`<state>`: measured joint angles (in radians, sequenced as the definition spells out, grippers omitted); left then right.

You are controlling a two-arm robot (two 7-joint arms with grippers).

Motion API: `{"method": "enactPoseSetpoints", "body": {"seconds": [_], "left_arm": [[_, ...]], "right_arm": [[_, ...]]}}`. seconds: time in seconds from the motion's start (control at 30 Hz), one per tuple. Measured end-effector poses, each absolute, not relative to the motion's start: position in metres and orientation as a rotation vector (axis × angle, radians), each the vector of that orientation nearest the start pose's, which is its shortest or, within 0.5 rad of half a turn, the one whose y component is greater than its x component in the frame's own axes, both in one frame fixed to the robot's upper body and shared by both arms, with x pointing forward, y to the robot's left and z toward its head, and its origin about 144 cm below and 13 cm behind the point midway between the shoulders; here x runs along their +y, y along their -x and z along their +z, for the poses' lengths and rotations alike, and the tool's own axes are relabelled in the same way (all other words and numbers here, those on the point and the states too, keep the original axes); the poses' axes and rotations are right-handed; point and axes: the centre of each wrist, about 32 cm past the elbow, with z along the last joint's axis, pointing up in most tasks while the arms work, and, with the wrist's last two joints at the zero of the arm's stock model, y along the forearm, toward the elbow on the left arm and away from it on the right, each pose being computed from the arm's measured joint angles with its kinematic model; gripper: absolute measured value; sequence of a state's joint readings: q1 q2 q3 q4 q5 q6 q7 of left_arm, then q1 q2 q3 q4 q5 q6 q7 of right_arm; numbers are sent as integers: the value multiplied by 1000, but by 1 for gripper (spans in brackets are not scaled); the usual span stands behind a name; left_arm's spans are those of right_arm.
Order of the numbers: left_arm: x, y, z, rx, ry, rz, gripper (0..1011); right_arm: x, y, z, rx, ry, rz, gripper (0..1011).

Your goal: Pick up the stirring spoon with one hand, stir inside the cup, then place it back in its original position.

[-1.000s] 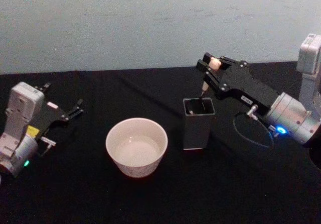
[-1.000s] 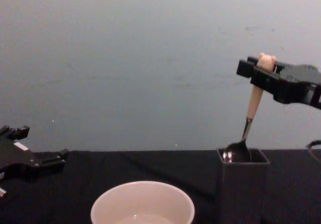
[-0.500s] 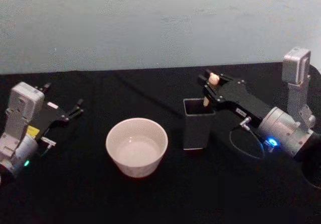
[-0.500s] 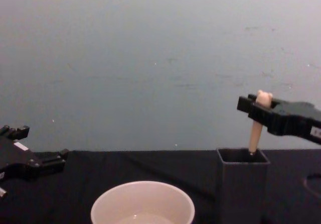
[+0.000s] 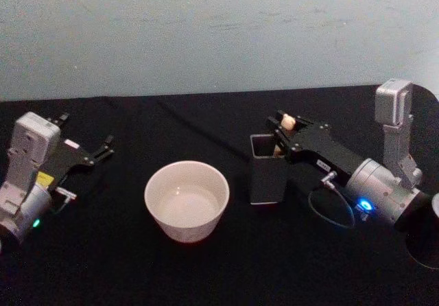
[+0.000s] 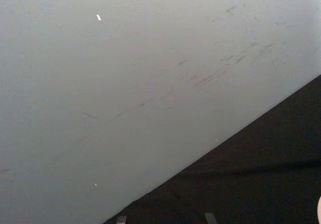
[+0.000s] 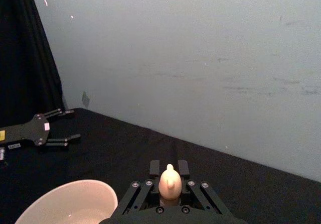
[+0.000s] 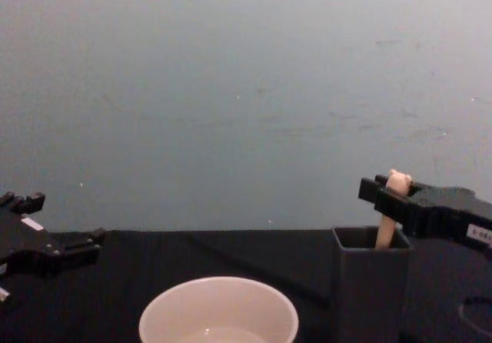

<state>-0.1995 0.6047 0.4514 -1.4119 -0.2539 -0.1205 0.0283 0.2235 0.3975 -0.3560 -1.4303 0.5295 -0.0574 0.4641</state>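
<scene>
One right claw (image 8: pixel 388 191) grips stirring spoon (image 8: pixel 387 228) inside holder (image 8: pixel 369 297).

On the tabletop (image 5: pixel 206 272), the cup (image 5: pixel 186 199) stands just left of the holder (image 5: pixel 266 170), the stirring spoon (image 8: pixel 390 218) stands in the holder under the right gripper (image 5: pixel 287 126), and the left gripper (image 5: pixel 88 151) sits far left.

Both arms are silver-grey cylinders with boxy grey wrist modules. The right arm (image 5: pixel 381 189) has a blue light and a looping black cable; the left arm (image 5: pixel 24 182) has a green light and a yellow label. Both black grippers show screw heads.
</scene>
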Motion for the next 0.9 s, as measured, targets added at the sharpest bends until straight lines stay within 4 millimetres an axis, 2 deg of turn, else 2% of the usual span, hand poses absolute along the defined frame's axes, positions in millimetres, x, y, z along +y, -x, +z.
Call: {"method": "enactPoseSetpoints", "body": {"seconds": [0.9], "left_arm": [[310, -489, 1140, -285, -305, 1248, 1001]], "right_arm": [[-253, -507, 1152, 58, -41, -850, 212]]}}
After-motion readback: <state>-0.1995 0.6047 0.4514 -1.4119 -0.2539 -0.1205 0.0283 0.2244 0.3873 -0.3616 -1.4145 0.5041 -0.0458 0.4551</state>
